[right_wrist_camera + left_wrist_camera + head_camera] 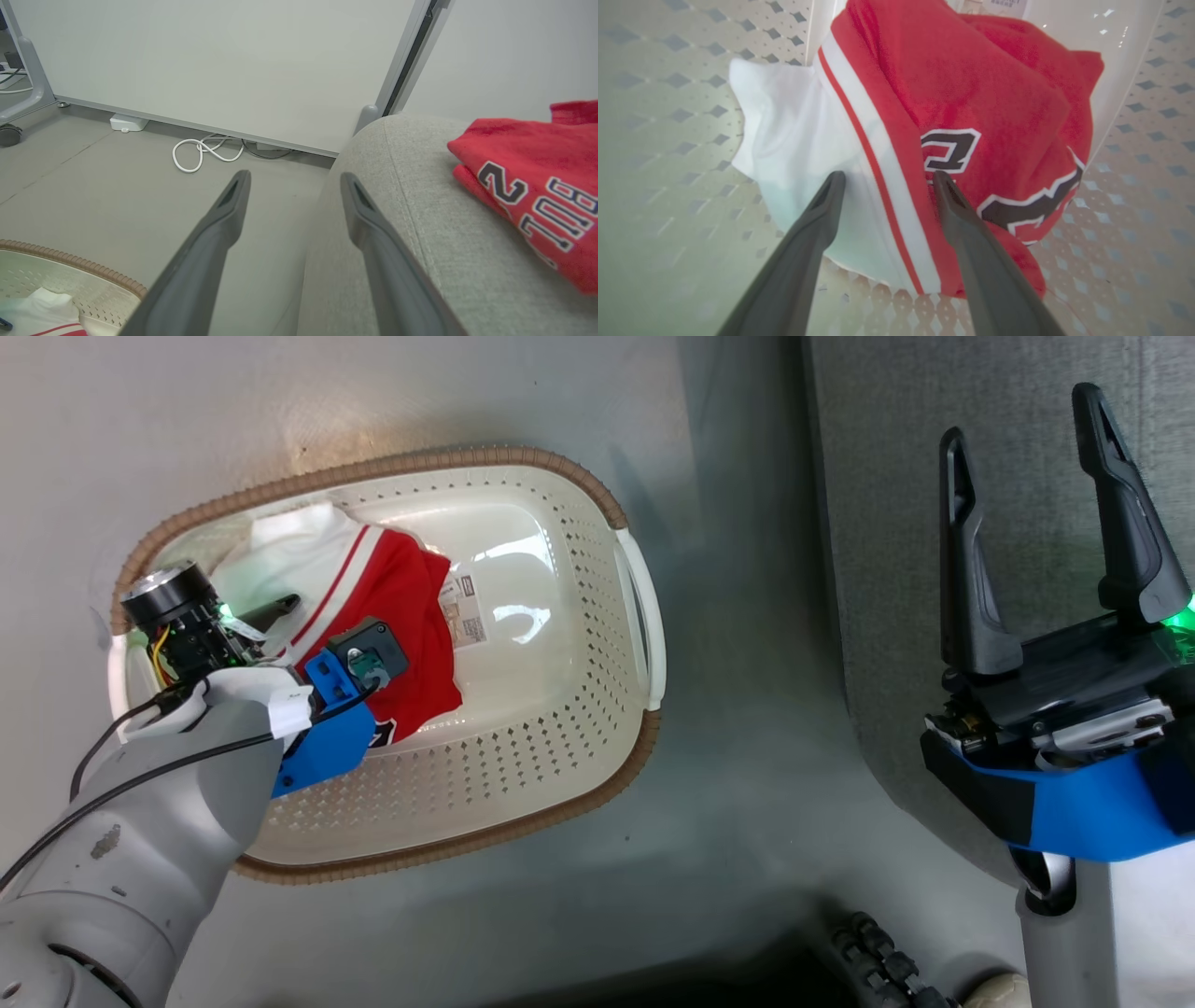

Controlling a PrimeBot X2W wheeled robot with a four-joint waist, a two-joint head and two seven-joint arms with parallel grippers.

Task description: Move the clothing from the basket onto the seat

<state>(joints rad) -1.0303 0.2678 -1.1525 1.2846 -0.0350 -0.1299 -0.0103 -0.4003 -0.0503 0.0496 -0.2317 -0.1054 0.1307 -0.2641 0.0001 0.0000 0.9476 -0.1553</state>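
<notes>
The fingers of the left gripper [887,179] stand wide apart, clamped on nothing, their tips at the white striped trim of the crumpled red-and-white sports garment [971,93]. The garment lies at one end of the oval cream perforated plastic basket [579,644] on the floor. The cloth looks soft, light and floppy, probably best pinched deep on a raised fold beside the stripe. The right gripper [1022,439], fingers spread and empty, hangs by the light-grey fabric seat [878,523], where another red lettered garment [528,186] already lies.
</notes>
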